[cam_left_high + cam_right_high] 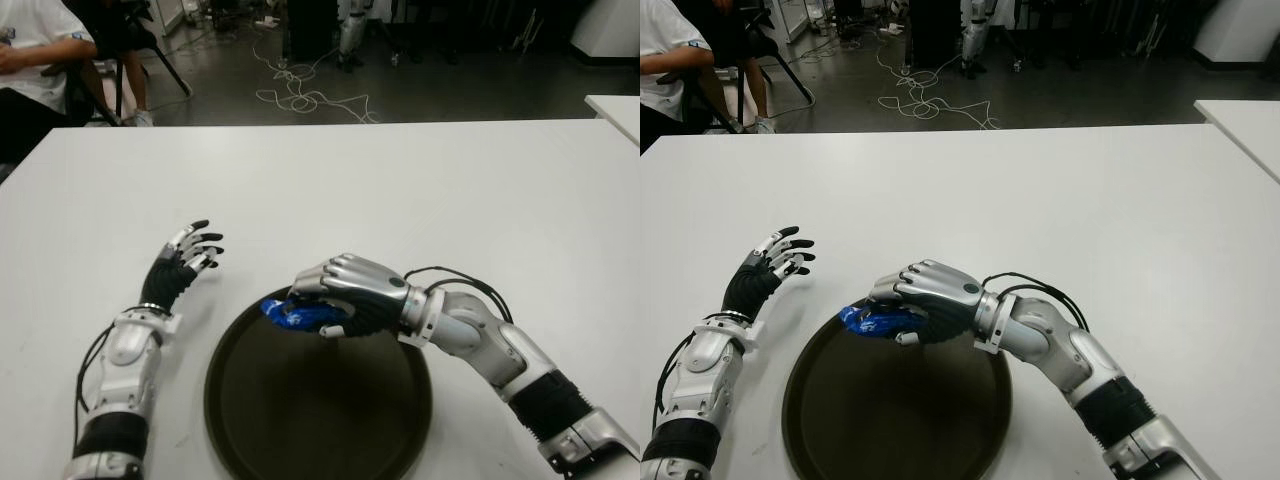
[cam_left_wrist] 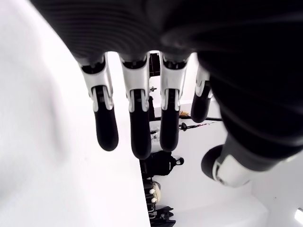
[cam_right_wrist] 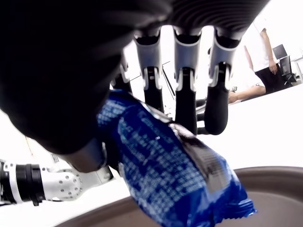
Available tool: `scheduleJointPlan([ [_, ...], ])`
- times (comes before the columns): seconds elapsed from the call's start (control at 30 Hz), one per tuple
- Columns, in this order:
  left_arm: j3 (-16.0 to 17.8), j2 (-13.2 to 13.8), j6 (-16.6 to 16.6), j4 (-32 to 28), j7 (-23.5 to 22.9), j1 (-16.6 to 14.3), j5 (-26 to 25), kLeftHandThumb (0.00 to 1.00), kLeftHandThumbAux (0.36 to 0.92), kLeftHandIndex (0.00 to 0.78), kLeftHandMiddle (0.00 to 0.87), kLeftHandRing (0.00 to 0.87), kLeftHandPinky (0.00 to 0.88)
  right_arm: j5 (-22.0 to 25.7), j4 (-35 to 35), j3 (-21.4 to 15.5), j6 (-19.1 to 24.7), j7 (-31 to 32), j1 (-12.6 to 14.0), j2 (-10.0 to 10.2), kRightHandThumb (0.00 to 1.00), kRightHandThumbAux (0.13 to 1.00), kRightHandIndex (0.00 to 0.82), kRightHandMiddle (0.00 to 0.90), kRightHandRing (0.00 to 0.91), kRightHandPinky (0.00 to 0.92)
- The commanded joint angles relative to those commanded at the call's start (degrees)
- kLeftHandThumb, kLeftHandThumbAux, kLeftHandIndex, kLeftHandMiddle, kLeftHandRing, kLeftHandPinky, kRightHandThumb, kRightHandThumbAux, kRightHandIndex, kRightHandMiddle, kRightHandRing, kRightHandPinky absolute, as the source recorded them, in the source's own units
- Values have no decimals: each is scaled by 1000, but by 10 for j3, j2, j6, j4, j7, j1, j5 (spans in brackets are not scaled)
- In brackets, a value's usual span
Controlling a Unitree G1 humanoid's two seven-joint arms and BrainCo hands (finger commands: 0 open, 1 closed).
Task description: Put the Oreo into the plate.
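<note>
- the right hand (image 1: 345, 292) has its fingers curled tight around the blue oreo packet (image 1: 292, 314), holding it over the far rim of the dark round plate (image 1: 310, 420).
- one end of the packet sticks out past the fingers, above the plate.
- the left hand (image 1: 188, 254) shows left of the plate on the white tabletop (image 1: 400, 190), fingers spread, holding nothing.

Seen from the head through 2 eyes set slightly apart, facing forward and down over the white counter (image 1: 420, 190) and dark plate (image 1: 300, 420) at lower centre. Shot from each wrist at close range, along its own fingers (image 2: 106, 127).
</note>
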Motion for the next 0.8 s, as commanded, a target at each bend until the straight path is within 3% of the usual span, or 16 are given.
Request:
scheduleJointPlan([
  [0.03,0,0,0,0,0,0,0,125,661,159,284,301,348,0,1,0,1,3,-1,-1,222,777,190,203,182,118],
  [0.1,-1,1,-8,2,2,0,4,118,659,155,284,298,340,0,1,2,6,11,-2,-1,113,757,104,122,103,64],
  [0.2,-1,2,-18,8,3,0,7,113,654,150,283,295,332,2,-3,1,17,19,0,0,37,717,34,43,34,21],
  [0.43,-2,4,-21,12,0,1,10,126,651,150,274,293,340,1,-9,-3,42,19,9,7,2,591,2,2,2,1],
  [0.8,-1,2,9,-2,4,1,6,144,657,154,286,300,344,-9,-5,-3,49,1,11,8,0,505,0,0,0,0],
])
